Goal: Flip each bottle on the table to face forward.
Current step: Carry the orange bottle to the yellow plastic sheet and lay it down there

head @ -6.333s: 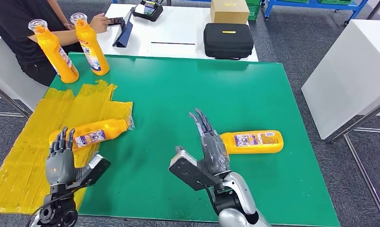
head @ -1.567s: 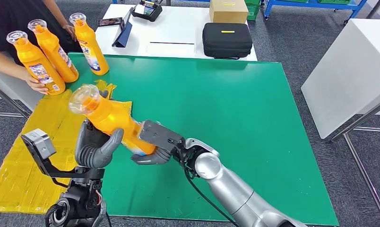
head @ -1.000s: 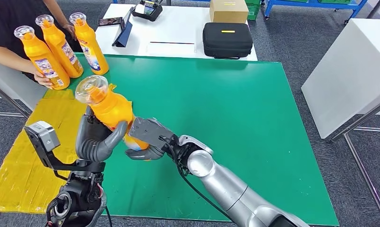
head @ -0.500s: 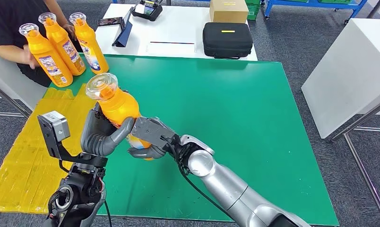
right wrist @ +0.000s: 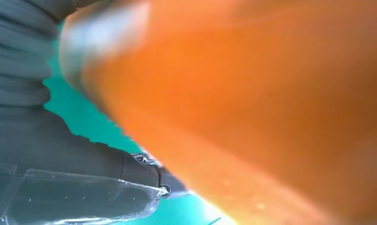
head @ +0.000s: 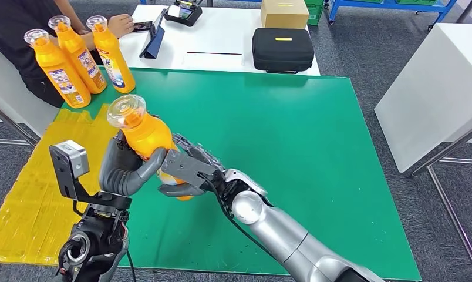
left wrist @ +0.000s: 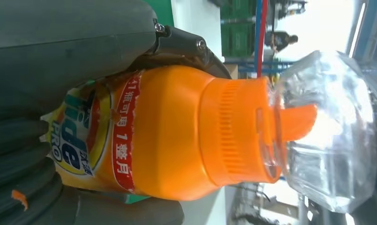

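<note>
Now four bottles: three upright [head: 107, 54], one [head: 144, 136] gripped by left robot hand [head: 123, 169] and right robot hand [head: 184, 170].

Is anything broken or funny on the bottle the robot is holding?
Yes: the bottle's label looks torn and ragged along its edge in the left wrist view. The clear cap looks intact, and nothing has spilled.

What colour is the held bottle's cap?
Orange ribbed cap under a clear plastic cover; left wrist view shows it best.
</note>
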You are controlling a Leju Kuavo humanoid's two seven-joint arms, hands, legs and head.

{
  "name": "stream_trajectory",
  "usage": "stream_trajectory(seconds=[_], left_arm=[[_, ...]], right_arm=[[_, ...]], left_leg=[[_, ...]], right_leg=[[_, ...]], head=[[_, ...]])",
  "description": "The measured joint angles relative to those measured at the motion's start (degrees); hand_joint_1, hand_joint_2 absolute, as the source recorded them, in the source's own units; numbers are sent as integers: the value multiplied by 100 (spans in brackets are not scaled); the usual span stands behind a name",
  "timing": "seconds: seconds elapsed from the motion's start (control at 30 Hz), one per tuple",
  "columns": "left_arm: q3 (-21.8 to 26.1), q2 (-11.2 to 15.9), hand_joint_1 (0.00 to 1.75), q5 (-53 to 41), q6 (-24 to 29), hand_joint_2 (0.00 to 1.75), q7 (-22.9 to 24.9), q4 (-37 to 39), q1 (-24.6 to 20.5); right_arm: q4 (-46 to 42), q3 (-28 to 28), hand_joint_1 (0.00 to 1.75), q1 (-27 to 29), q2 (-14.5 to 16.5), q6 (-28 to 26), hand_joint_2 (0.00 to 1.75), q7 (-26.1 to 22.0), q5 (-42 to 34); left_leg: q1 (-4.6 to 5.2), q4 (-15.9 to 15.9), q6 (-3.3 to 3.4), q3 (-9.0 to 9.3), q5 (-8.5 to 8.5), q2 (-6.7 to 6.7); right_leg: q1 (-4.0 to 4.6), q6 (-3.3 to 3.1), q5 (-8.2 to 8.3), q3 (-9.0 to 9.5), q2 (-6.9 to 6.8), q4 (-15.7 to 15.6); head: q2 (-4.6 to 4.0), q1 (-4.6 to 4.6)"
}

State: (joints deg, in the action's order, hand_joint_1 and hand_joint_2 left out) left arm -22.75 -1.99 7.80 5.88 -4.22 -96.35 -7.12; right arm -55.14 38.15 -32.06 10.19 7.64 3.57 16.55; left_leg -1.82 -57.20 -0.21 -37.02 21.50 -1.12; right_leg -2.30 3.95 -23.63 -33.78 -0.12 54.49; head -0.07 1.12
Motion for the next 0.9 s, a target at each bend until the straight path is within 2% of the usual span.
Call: stream_trajectory(seconds=[0.27,0.43,0.57,0.73,0.9], left_arm=[[260,-55,175,-840,129,175,14,-48,219],[521,-57,175,-2382,527,175,16,30,410],[714,-39,175,-3541,813,175,103,303,390],[861,11,175,-3595,923,175,-4,834,299],[855,114,175,-4069,1450,175,-91,1191,230]], right_arm=[[-314,-117,0,185,-185,-140,0,163,377],[-741,-430,0,439,-361,-188,0,173,596],[-1148,-707,0,662,-494,-135,0,175,671],[-1524,-995,0,892,-625,-99,0,171,605],[-1790,-1130,0,1105,-760,-95,0,145,592]], left_leg=[[0,0,0,0,1,-1],[0,0,-1,-1,1,-2],[0,0,-1,-1,1,-1],[0,0,-1,-2,1,-2],[0,-1,-1,-3,1,-2]], right_leg=[[0,0,0,-3,0,-1],[0,0,0,-9,0,-2],[0,0,0,-9,0,-1],[0,0,0,-9,1,-1],[0,0,0,-10,0,-1]], head=[[0,1],[0,1],[0,2],[0,1],[0,2]])
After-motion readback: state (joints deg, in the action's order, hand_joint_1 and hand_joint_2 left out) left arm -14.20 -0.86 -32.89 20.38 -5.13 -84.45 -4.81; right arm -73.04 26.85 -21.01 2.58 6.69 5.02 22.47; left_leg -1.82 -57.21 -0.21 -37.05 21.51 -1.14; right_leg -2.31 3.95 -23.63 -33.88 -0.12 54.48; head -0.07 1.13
